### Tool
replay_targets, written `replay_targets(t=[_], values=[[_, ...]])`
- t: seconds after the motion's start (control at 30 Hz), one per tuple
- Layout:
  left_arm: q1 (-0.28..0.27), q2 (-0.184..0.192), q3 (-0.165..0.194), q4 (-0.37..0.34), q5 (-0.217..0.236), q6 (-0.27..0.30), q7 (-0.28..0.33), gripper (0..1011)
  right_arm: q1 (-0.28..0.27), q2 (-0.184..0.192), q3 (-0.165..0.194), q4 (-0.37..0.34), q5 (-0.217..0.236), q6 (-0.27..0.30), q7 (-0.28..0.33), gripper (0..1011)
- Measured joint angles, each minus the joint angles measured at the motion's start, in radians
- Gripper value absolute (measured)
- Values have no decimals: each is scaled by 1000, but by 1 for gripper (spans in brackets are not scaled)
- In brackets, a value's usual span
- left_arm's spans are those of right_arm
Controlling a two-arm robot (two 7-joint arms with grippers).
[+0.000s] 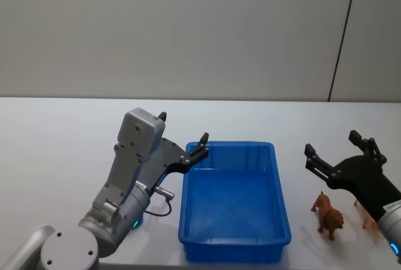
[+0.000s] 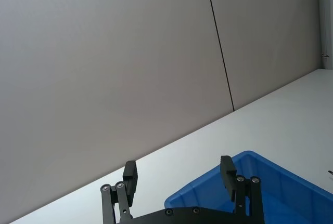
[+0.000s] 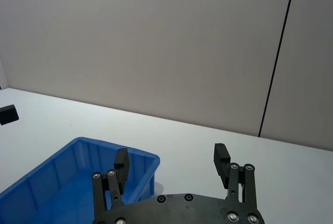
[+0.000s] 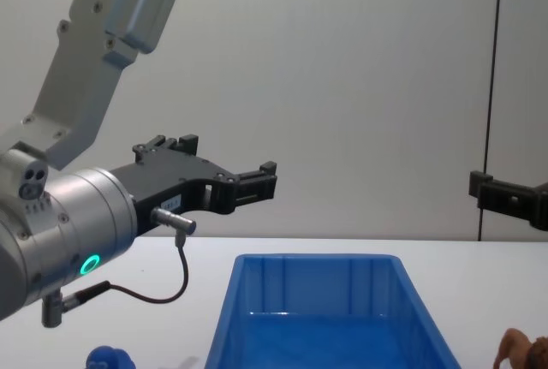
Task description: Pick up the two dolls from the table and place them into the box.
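Observation:
The blue box (image 1: 233,147) stands at the middle of the table, with nothing visible inside. A brown animal doll (image 1: 328,215) stands upright just right of it, low in the chest view (image 4: 518,353). A paler doll (image 1: 366,216) beside it is partly hidden by my right arm. A blue fuzzy doll (image 4: 110,358) lies under my left arm. My left gripper (image 1: 183,128) hangs open above the box's far-left corner. My right gripper (image 1: 331,143) is open above the brown doll, holding nothing.
The white table runs back to a grey wall with a dark vertical seam (image 1: 343,35). The box (image 2: 270,177) lies beyond the open left gripper (image 2: 178,169), and beyond the open right gripper (image 3: 171,157) its corner (image 3: 78,154) shows.

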Motion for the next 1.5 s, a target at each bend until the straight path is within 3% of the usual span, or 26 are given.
replay_targets(t=[1.0, 1.5], values=[[0, 0, 0, 0, 0, 0, 0, 1001, 2, 0, 1, 3, 0, 0, 1, 1001], [0, 0, 0, 0, 0, 0, 0, 1001, 32, 32, 40, 47, 33, 51, 50, 1001]])
